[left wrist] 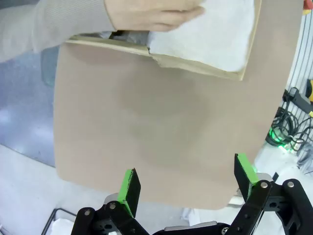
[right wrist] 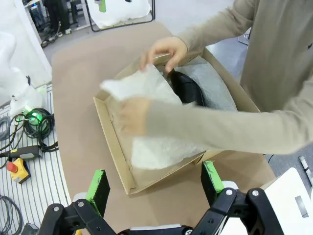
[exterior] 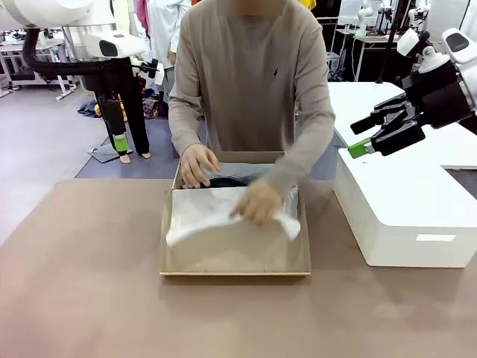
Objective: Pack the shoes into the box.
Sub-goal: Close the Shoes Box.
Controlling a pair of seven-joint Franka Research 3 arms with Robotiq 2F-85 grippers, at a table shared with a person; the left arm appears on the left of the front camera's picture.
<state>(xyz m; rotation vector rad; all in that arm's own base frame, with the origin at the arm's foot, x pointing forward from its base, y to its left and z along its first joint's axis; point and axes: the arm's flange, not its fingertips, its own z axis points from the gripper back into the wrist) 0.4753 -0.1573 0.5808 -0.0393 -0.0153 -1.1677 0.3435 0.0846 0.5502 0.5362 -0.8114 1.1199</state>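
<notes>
The tan cardboard box (exterior: 235,265) lies open in the middle of the table. A person's hands (exterior: 259,201) are inside it, holding crinkled white tissue paper (exterior: 201,212). One glossy black shoe (exterior: 223,181) peeks out at the box's far end, also seen as the shoe (right wrist: 188,88) half under the tissue (right wrist: 156,142). My left gripper (exterior: 128,145) hangs open, high at the far left, away from the box (left wrist: 195,61). My right gripper (exterior: 359,138) is open in the air to the right, above the white block. Nothing is between either pair of fingers.
A large white block (exterior: 402,216) stands on the table right of the box, under my right gripper. Bare brown tabletop (exterior: 82,283) stretches left of and in front of the box. The person stands at the far edge. Cables lie on the ribbed metal surface beside the table.
</notes>
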